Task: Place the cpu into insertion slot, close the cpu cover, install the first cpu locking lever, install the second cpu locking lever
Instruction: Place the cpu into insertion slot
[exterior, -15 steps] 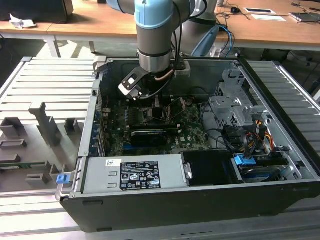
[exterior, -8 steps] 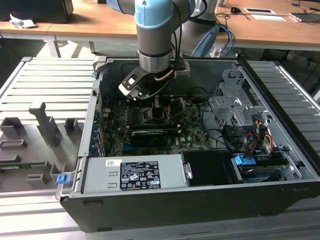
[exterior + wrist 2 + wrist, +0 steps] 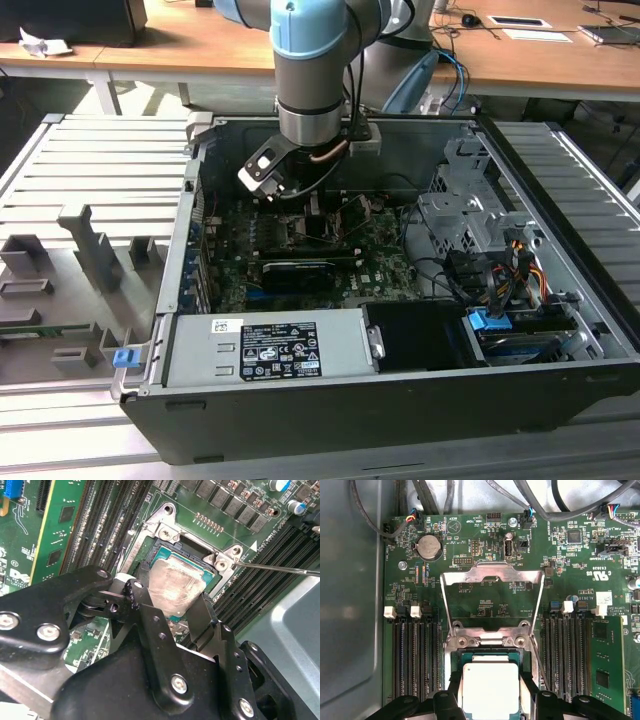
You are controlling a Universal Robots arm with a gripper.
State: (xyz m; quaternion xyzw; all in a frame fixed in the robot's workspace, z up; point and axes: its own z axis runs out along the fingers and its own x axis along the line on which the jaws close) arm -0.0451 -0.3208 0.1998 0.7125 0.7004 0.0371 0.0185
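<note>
Cpu [image 3: 490, 690], dull silver-grey square, lying over slot [image 3: 487, 640], gripper [image 3: 491, 696] clasping its edges, cover [image 3: 492, 573] standing open beyond slot.

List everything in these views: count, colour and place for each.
computer case: one, black, open, on the slatted grey table
circuit board: one, green, inside the case
insertion slot: one, silver-rimmed, mid-board
cpu: one, silver-grey, at the insertion slot
cpu cover: one, silver, swung open beyond the slot
locking lever: one, thin silver rod, sticking out from the slot's corner
memory slots: two banks, black, flanking the slot
coin battery: one, silver, past the cover
power supply: one, silver, labelled, in the case
arm: one, grey and blue, reaching into the case
gripper: one, black, closed on the cpu
</note>
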